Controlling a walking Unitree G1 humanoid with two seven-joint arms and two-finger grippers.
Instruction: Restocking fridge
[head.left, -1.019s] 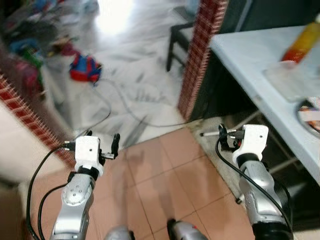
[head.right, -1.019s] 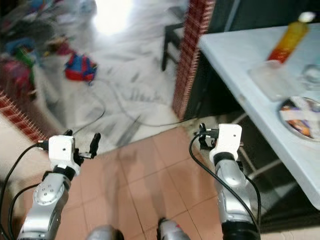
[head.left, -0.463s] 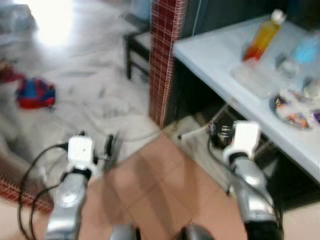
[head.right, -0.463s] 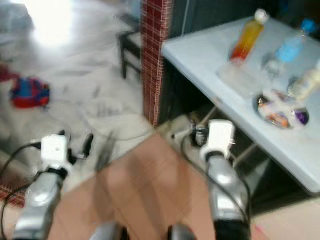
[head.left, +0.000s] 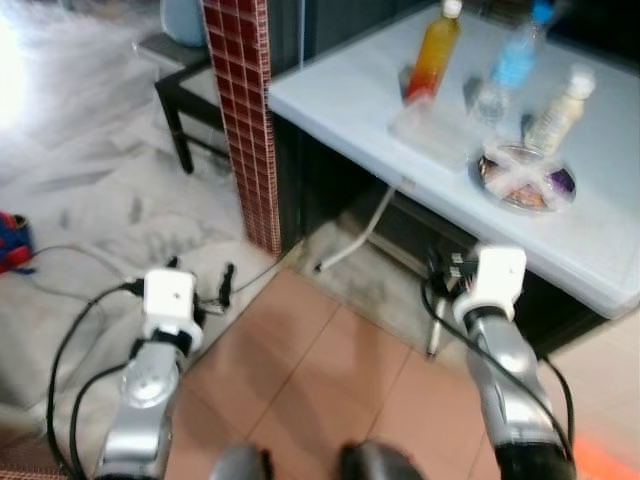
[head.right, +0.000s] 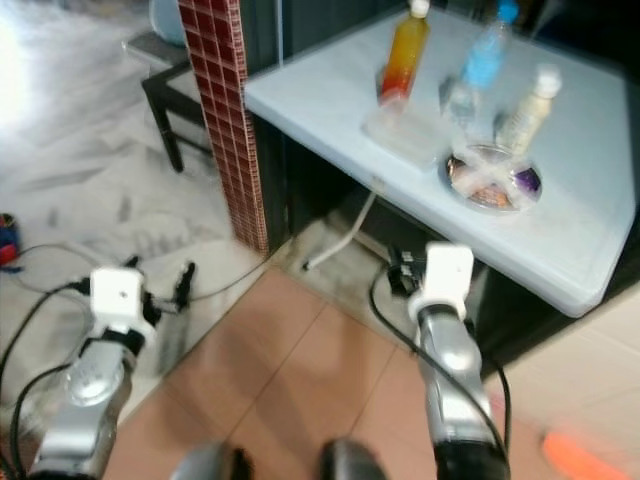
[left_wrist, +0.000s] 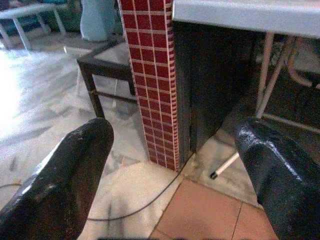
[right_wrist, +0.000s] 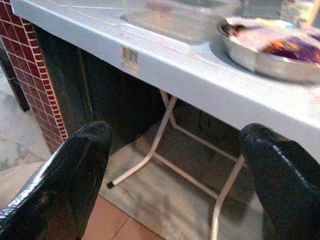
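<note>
facing the table (head.left: 340, 95) with bottles (head.left: 436, 55) waiting to be fetched; left gripper (left_wrist: 170, 175) and right gripper (right_wrist: 175, 175) fingers wide, empty.

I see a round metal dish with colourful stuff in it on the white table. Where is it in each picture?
Left eye: metal dish on the table's near right part.
Right eye: same dish, beside the pale bottle.
Left wrist: not there.
Right wrist: dish near the table edge.
Shared landmark: red tiled pillar.

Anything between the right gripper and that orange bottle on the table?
Nothing blocks it outright, but the right gripper sits in front of the table's edge, and a clear container lies just in front of the orange bottle.
</note>
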